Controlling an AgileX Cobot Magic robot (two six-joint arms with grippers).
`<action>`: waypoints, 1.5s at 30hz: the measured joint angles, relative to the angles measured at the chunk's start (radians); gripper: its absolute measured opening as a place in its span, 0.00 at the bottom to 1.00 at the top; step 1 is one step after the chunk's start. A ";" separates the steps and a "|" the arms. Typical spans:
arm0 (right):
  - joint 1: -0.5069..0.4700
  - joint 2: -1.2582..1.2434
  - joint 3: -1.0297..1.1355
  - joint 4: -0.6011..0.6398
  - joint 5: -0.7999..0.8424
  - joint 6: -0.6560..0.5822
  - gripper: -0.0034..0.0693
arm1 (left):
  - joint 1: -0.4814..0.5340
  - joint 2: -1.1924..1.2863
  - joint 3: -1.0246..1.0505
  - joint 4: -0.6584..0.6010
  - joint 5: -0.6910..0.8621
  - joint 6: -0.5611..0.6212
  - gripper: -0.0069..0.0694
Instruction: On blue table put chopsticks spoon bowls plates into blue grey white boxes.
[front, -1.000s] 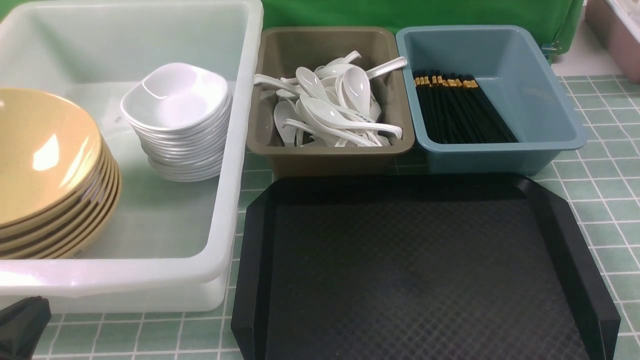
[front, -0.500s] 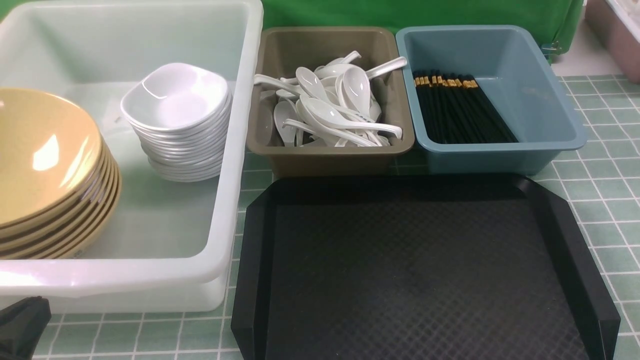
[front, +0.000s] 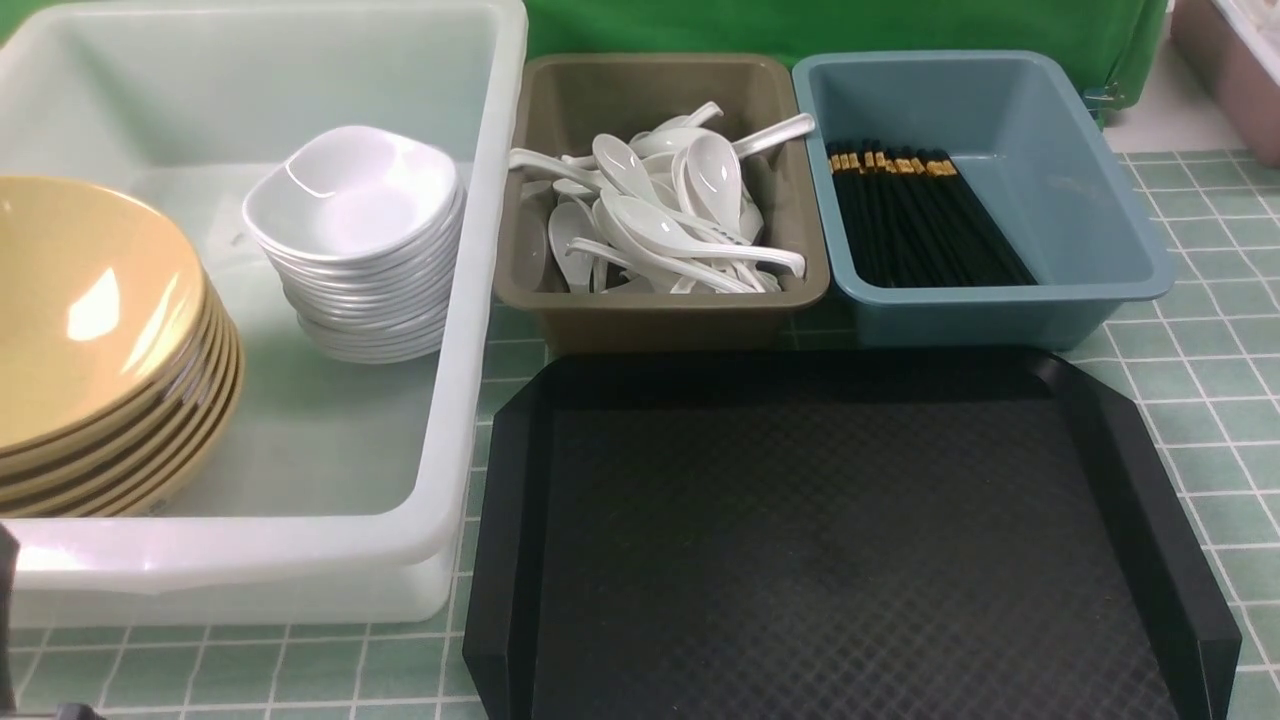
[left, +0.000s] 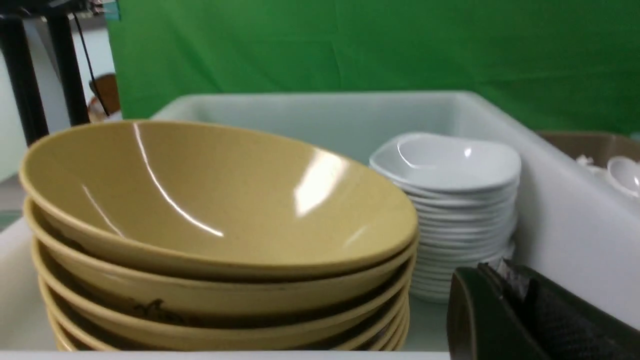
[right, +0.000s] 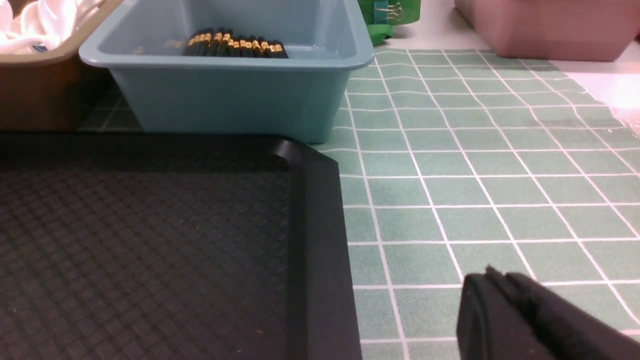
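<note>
The black diamond-textured plastic tray (front: 850, 540) lies nearest on the pale blue-green tiled desk (front: 1200, 380), and I take it as the landmark. Nothing is seen on its textured floor, which suggests that the sorting is finished or almost finished. Near the tray's right front corner, low over the desk, is the right claw (right: 505, 315); only a dark part of it shows in its wrist view and I cannot tell if it is released or clenched. To the left of the tray stands the large translucent white plastic box (front: 470, 300), and the left claw (left: 505, 310) is just in front of this box's near wall; only a dark part shows, so its state I cannot tell either, but nothing is seen in it. Inside this box the wide tan-yellow glossy bowls (front: 90, 340) are stacked at the end far from the tray, and the small white rounded-square plates (front: 355, 240) are stacked at the end nearer to it, probably because only this box is wide enough. Just behind the tray, the olive grey-brown plastic box (front: 660, 300) holds a loose pile of white soup spoons (front: 660, 220); a blue-marked spoon I cannot pick out. Beside it, behind the tray's right half, the dusty blue plastic box (front: 1000, 300) keeps the thin black chopsticks with gold bands (front: 920, 220), lying parallel along its left wall.
</note>
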 joint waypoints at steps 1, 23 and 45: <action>0.000 0.000 0.000 0.000 0.000 0.000 0.13 | 0.000 -0.005 0.010 0.010 -0.006 -0.017 0.09; 0.000 0.000 0.000 0.000 0.000 0.000 0.15 | -0.016 -0.009 0.016 0.072 0.292 -0.059 0.09; 0.000 0.000 0.000 0.000 0.000 0.000 0.18 | 0.044 -0.009 0.016 0.072 0.293 -0.059 0.09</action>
